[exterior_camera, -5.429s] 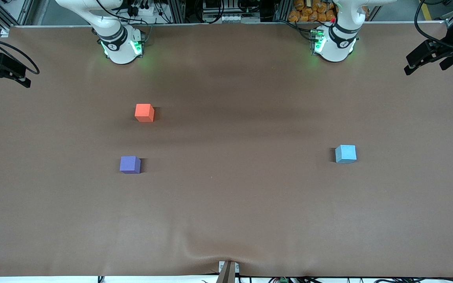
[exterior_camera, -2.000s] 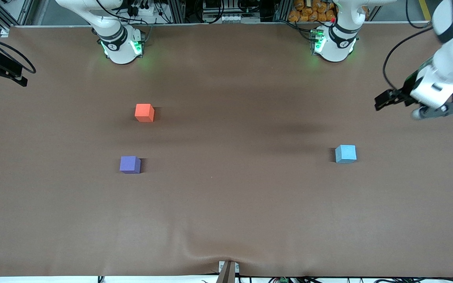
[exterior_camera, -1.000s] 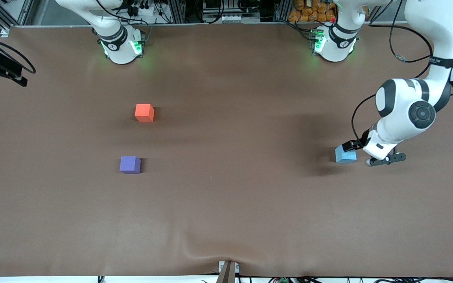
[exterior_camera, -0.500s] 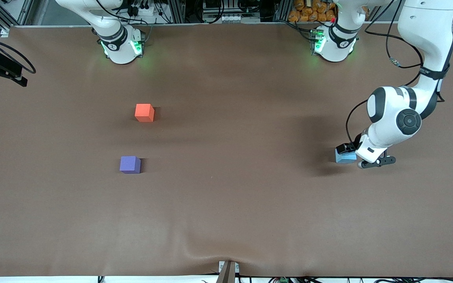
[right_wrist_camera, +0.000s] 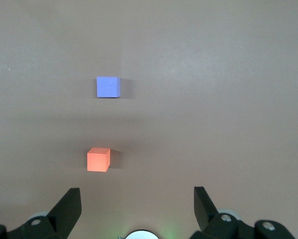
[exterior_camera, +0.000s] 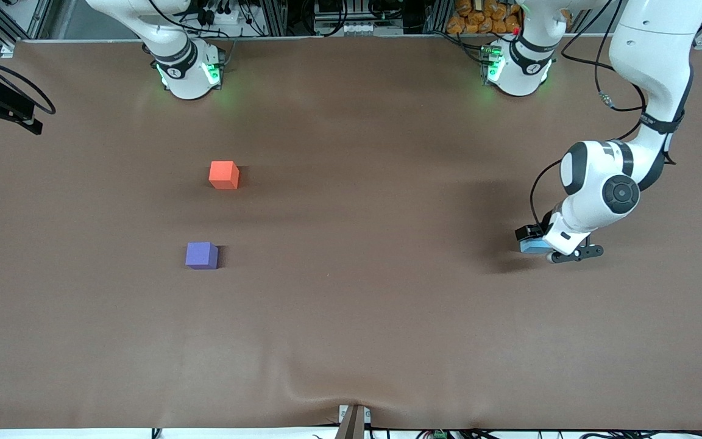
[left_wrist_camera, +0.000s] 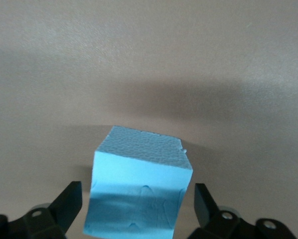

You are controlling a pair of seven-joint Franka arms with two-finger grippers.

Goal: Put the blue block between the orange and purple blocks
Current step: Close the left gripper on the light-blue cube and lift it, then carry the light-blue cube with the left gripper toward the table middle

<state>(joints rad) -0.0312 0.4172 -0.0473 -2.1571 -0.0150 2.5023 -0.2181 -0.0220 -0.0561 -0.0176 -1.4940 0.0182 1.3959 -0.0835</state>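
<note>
The blue block (left_wrist_camera: 139, 189) sits on the worktop (exterior_camera: 351, 317) toward the left arm's end, well apart from the other two cubes. Our left hand (exterior_camera: 537, 242) is down around it, spread wide: in the left wrist view one finger (left_wrist_camera: 68, 205) stands on each side of the cube, each with a little gap, so we have hold of nothing yet.

To do the grasp well, we judge that we should settle lower so the pads meet the side faces at mid-height, and turn the wrist a touch first, because the block looks slightly skewed between the fingers. Closing on flat faces rather than edges should stop it twisting.

As a cube it has no long axis; it rests flat, one face up.

The purple block (exterior_camera: 202, 255) lies toward the right arm's end, and the orange block (exterior_camera: 224, 174) farther from the front camera than it, with a bare gap between them. Our right hand (right_wrist_camera: 137, 209) waits, spread open and empty, high over that end.
</note>
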